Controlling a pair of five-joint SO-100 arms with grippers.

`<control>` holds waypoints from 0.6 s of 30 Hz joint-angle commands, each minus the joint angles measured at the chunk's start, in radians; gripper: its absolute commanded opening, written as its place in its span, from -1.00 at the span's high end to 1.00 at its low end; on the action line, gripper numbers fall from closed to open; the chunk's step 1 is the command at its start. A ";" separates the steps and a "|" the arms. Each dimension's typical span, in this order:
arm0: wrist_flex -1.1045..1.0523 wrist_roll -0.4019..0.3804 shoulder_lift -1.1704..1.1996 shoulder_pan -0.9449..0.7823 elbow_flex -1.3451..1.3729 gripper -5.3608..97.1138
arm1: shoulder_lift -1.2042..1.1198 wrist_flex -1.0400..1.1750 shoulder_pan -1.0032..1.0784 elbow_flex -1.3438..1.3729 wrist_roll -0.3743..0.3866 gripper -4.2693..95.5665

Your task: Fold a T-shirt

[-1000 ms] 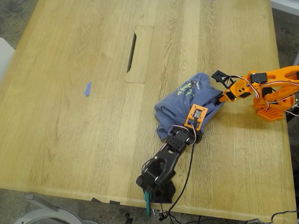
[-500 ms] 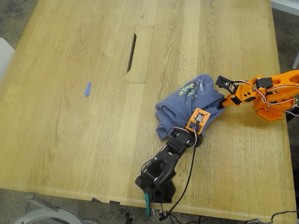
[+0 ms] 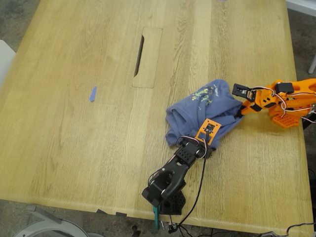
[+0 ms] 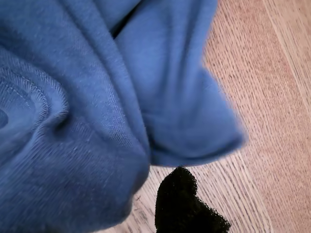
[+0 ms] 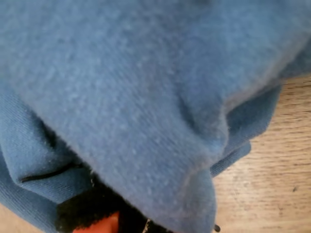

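The slate-blue T-shirt lies bunched on the wooden table, its green-and-yellow print facing up. My first gripper, on the black arm, sits at the shirt's near edge with cloth gathered around it. In the first wrist view the shirt hangs in folds beside one black fingertip. My second gripper, on the orange arm, holds the shirt's corner on the exterior view's right. In the second wrist view the cloth drapes over its jaws and fills most of the frame.
A small blue tape scrap lies toward the exterior view's left. A cable slot in an inset panel is beyond the shirt. The orange arm's base stands near the table's right edge, the black arm's base near the front edge.
The orange arm has drawn back toward the exterior view's right, pulling the shirt's corner with it. The black arm's gripper has shifted slightly right and nearer, and the shirt has slid that way.
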 commanded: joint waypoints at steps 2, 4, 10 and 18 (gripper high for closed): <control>0.023 0.017 0.072 0.006 -0.032 0.02 | 0.069 0.124 -0.034 -0.006 -0.049 0.77; 0.038 0.021 0.086 0.006 -0.035 -0.04 | 0.095 0.158 -0.041 -0.017 -0.064 0.82; 0.080 0.028 0.091 0.006 -0.089 -0.19 | 0.114 0.233 -0.023 -0.114 -0.089 0.74; 0.107 0.048 0.089 0.006 -0.140 -0.33 | 0.149 0.365 0.005 -0.258 -0.055 0.37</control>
